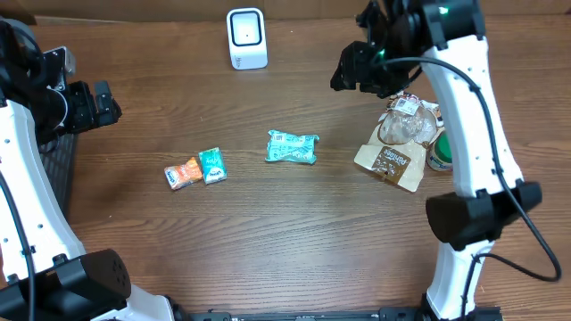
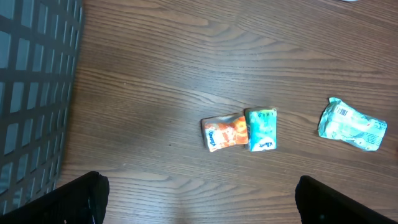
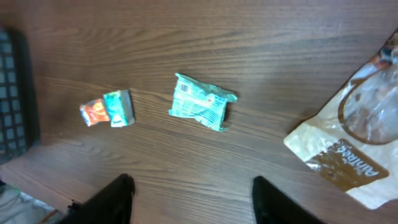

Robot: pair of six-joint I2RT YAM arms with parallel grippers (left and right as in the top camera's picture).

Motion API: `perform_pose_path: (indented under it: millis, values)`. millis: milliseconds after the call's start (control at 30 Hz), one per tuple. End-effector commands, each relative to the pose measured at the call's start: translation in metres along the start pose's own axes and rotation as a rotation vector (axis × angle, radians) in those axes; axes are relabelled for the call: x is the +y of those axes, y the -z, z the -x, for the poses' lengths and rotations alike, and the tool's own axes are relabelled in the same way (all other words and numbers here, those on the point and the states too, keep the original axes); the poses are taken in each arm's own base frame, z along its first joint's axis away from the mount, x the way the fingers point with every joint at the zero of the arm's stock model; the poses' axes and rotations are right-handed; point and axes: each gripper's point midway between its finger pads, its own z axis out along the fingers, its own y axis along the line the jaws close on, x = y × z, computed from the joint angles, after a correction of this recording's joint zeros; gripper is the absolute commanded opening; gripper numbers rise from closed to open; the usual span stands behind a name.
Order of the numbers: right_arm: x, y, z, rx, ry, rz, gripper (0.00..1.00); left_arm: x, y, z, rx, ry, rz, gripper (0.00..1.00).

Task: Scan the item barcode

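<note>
The brown snack bag (image 1: pixel 397 152) lies flat on the table (image 1: pixel 294 241) at the right of the overhead frame. Just above it is the right gripper (image 3: pixel 193 182), fingers apart and empty. The white scanner (image 1: pixel 246 37) stands at upper centre, and a teal packet (image 1: pixel 292 147) lies mid-frame. At far left, the left gripper (image 2: pixel 199 183) gapes wide, holding nothing.

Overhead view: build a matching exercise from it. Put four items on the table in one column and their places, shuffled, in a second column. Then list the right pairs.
Items
1. white scanner
2. orange packet
3. brown bag
4. mint wrapper

Places
A. touching the small teal packet
B. on the right side, next to the right arm
C. lying alone near the middle of the table
D. standing at the far edge

Pairs: 1-D, 2-A, 3-B, 4-C
</note>
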Motion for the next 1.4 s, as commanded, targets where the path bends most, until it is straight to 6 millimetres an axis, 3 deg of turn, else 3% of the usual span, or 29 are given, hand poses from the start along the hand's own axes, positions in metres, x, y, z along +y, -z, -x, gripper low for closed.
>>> perform_pose_path:
  millis: [0,67,133,333,467,933,1233,1367]
  values:
    - [-0.013,-0.025,-0.005,0.054,-0.024,-0.041,0.79,0.0,0.0,0.001,-0.003,-0.019,-0.001,1.0]
    - [-0.022,-0.049,-0.006,0.078,-0.073,-0.048,0.86,0.0,0.0,0.001,-0.003,-0.019,-0.001,1.0]
    - [-0.03,-0.078,-0.007,0.099,-0.122,-0.042,0.86,0.0,0.0,0.001,-0.003,-0.019,-0.001,1.0]
    - [-0.044,-0.152,-0.032,0.174,-0.146,0.036,0.77,0.0,0.0,0.001,-0.003,-0.019,-0.001,1.0]
    - [-0.045,-0.18,-0.043,0.183,-0.146,0.105,0.69,0.0,0.0,0.001,-0.003,-0.019,-0.001,1.0]
    - [-0.029,-0.227,-0.065,0.167,-0.094,0.188,0.65,0.0,0.0,0.001,-0.003,-0.019,-0.001,1.0]
    - [-0.038,-0.251,-0.078,0.151,-0.184,0.192,0.52,0.0,0.0,0.001,-0.003,-0.019,-0.001,1.0]
    - [-0.039,-0.253,-0.08,0.152,-0.184,0.192,0.45,0.0,0.0,0.001,-0.003,-0.019,-0.001,1.0]
